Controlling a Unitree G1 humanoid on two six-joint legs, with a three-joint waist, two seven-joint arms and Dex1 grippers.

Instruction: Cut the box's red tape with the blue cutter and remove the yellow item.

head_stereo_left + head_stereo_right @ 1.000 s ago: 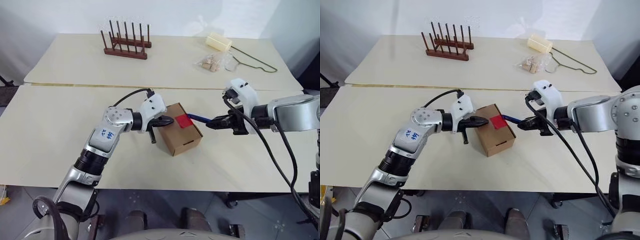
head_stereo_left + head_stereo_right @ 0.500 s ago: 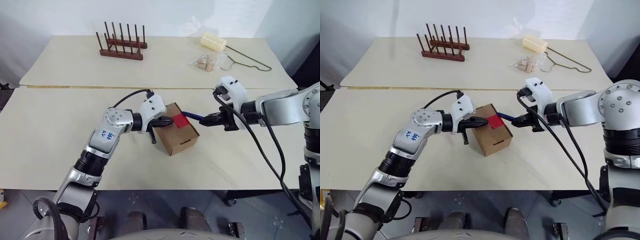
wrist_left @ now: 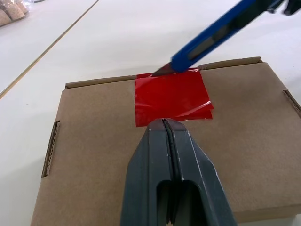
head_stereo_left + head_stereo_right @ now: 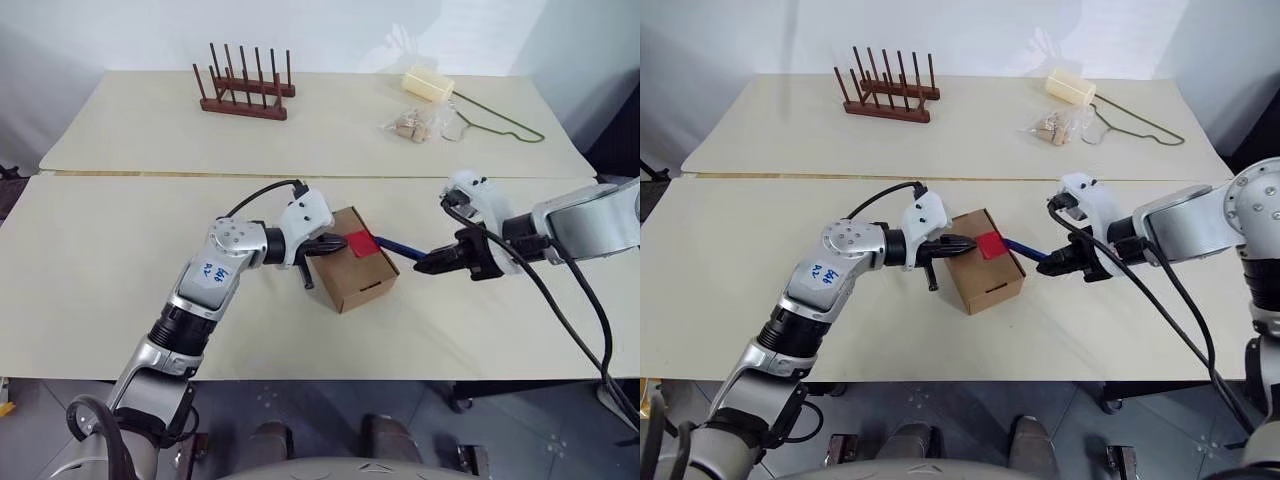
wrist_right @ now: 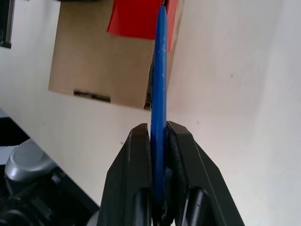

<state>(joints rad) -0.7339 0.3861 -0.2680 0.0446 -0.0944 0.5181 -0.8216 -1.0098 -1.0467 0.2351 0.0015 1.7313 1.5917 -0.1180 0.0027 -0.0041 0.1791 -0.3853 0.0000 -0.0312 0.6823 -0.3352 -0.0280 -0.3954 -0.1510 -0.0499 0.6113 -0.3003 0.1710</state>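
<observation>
Showing box [image 4: 352, 259] w/ red tape [image 3: 171, 96] intact

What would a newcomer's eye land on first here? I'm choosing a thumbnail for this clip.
The bright red tape on top of the brown box at the near table's middle draws the eye first, with the blue cutter touching the tape's far edge. The right pincer is clamped on that cutter, while the shut left pincer presses on the box top beside the tape.
</observation>
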